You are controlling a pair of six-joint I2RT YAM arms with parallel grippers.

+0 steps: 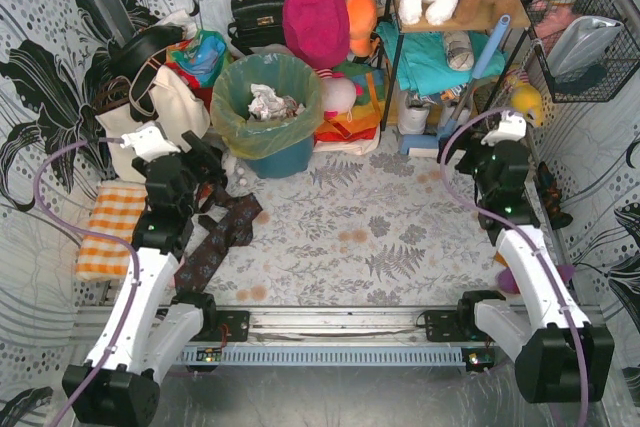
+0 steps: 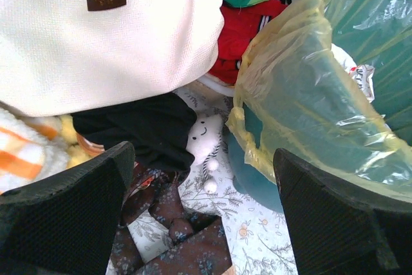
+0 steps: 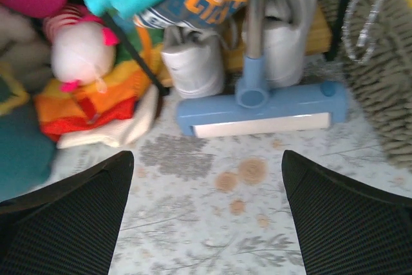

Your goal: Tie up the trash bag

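"Trash bag (image 1: 255, 135), where is it?"
"Nearest, both grippers are empty, fingers spread wide: left gripper (image 2: 203, 159) just beside the bag, right gripper (image 3: 206, 159) well apart, over the table (image 3: 193, 217). Farther back, the bag lines a teal bin (image 1: 285, 162), mouth open and untied, crumpled paper (image 1: 268, 102) inside."

The left claw (image 2: 203, 217) gapes wide near the trash bag (image 2: 302, 107) lining the teal bin (image 2: 254, 165).

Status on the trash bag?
Both sets of jaws open, empty. Trash bag untied, mouth folded over teal bin rim. Cream tote close on its left.
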